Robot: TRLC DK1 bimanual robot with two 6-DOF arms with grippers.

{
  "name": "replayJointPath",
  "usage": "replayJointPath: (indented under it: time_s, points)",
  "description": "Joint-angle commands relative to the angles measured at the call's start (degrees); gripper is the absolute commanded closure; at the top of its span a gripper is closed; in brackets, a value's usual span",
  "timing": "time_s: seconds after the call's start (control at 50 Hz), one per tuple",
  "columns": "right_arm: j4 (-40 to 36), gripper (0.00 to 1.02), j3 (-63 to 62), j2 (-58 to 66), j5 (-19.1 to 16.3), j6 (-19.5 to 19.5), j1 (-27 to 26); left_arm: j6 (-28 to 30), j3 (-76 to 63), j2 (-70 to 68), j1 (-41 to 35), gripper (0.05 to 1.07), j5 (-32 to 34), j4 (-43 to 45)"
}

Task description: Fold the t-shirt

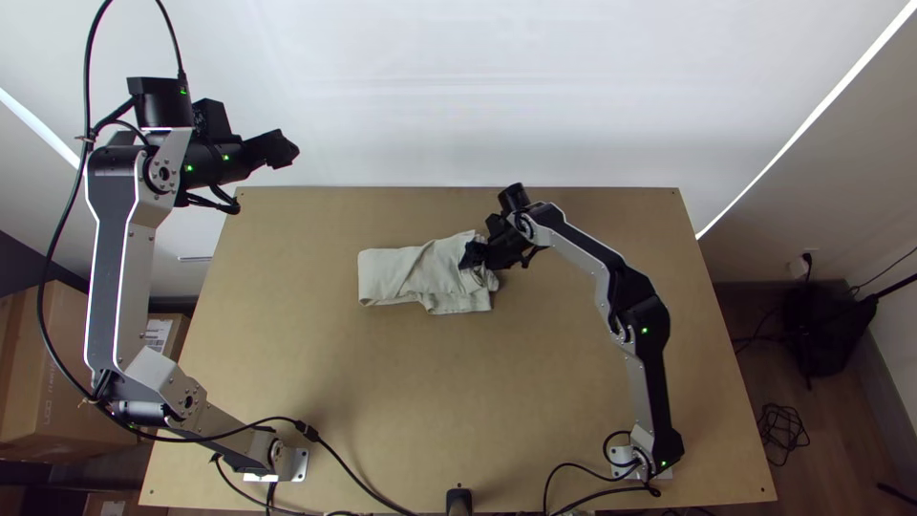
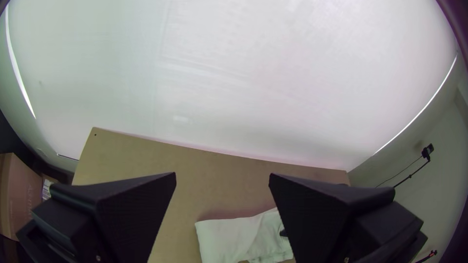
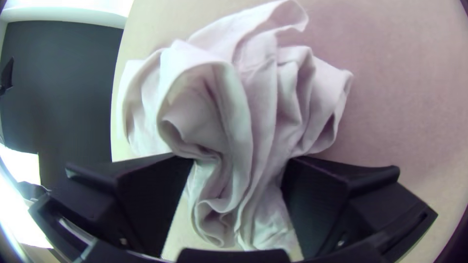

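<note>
Presently, the t-shirt [image 1: 396,275] is lying gathered between the spread, unclenched fingers of the right gripper [image 3: 239,158], its flatter part extending beyond them; the released left gripper [image 2: 222,173] is hanging well apart. Light, limp fabric (probably slumping easily) is inviting a deep, layered pinch.

Cardboard box [image 1: 67,349] — faint print [image 1: 48,403]; smaller box [image 1: 180,332] — white label [image 1: 157,333]; neither legible.

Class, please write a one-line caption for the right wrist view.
T-shirt bunched between the spread fingers of the right gripper at the table.
</note>
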Motion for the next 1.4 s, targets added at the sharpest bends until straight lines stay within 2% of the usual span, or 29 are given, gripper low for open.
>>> replayJointPath:
  time_s: [0.0, 0.22, 0.5, 0.9, 1.24, 1.26, 1.28, 1.3, 1.34, 1.38]
  points:
    - [-1.90, 1.00, 0.55, 2.97, -0.36, -0.35, 0.51, 0.43, 1.74, -1.48, 0.10, 0.10, -0.59, -0.56]
    - [-3.75, 1.00, -0.33, 1.12, -0.27, -2.46, -5.55, 0.70, 2.09, -1.22, 0.18, 0.10, -0.77, -0.30]
    - [-4.10, 1.00, -1.47, -4.41, -0.27, -4.57, -21.02, 1.05, 2.18, -1.13, 0.36, 0.10, -0.77, -0.21]
    - [-4.19, 1.00, -0.94, -6.61, -0.18, -3.08, -42.55, 1.05, 2.09, -1.57, 0.54, 0.10, -0.77, -0.21]
    - [-4.10, 1.00, -2.35, -7.31, 0.35, -2.46, -55.12, 0.79, 2.09, -2.18, -0.43, 0.10, -0.68, -0.30]
    - [-4.10, 0.97, -2.61, -7.49, 0.87, -2.46, -55.56, 0.79, 2.09, -2.18, -0.52, 0.10, -0.68, -0.30]
    - [-4.10, 0.88, -2.79, -7.75, 1.84, -2.55, -55.91, 0.70, 2.09, -2.18, -0.61, 0.10, -0.68, -0.30]
    - [-4.19, 0.74, -3.23, -8.11, 2.46, -2.64, -56.26, 0.61, 2.09, -2.27, -0.78, 0.10, -0.68, -0.30]
    - [-4.10, 0.33, -4.19, -9.07, 2.72, -3.17, -56.97, 0.61, 2.09, -2.36, -0.96, 0.10, -0.68, -0.30]
    - [-4.10, 0.04, -5.16, -10.13, 4.39, -3.69, -57.32, 0.61, 2.09, -2.45, -1.22, 0.10, -0.68, -0.30]
